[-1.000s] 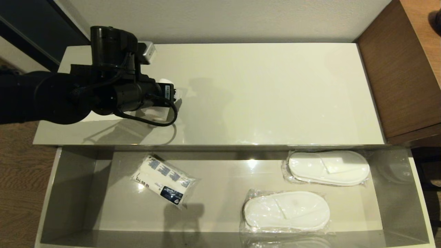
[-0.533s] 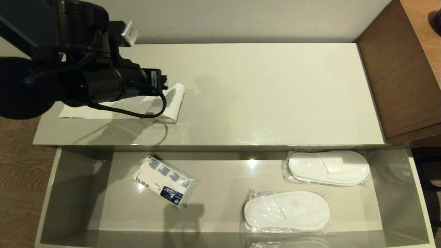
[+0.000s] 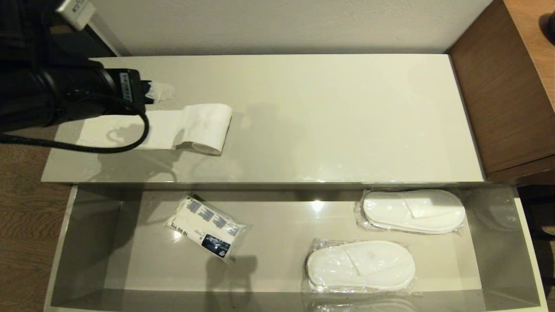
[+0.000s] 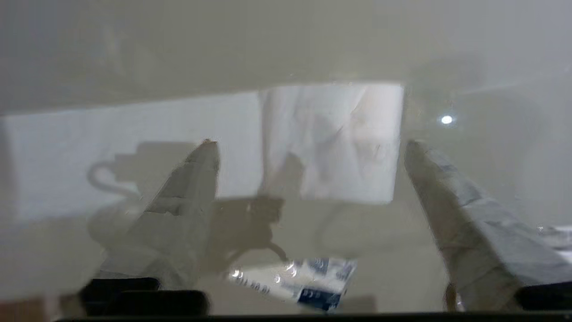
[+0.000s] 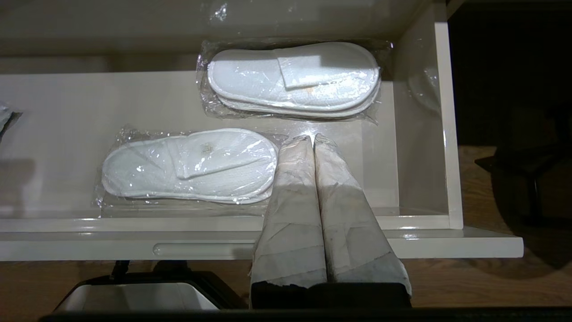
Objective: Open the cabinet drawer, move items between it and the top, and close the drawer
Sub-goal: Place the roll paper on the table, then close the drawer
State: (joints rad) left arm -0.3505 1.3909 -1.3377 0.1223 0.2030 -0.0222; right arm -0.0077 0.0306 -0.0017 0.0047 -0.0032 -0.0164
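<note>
Toilet-paper roll (image 3: 207, 128) on top (image 3: 338, 121), beside open-fingered left end effector (image 3: 162, 91).

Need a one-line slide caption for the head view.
Left gripper open, clear of the toilet roll on the top; two slipper packs in the open drawer.

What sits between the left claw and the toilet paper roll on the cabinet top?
Just the roll's loose tail. The left claw is open, apart from the toilet paper roll, with only bare cabinet top and the roll's loose tail between.

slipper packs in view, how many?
2, both in the cabinet drawer, right half: one slipper pack at the back, the other slipper pack nearer the front. None seen elsewhere.
</note>
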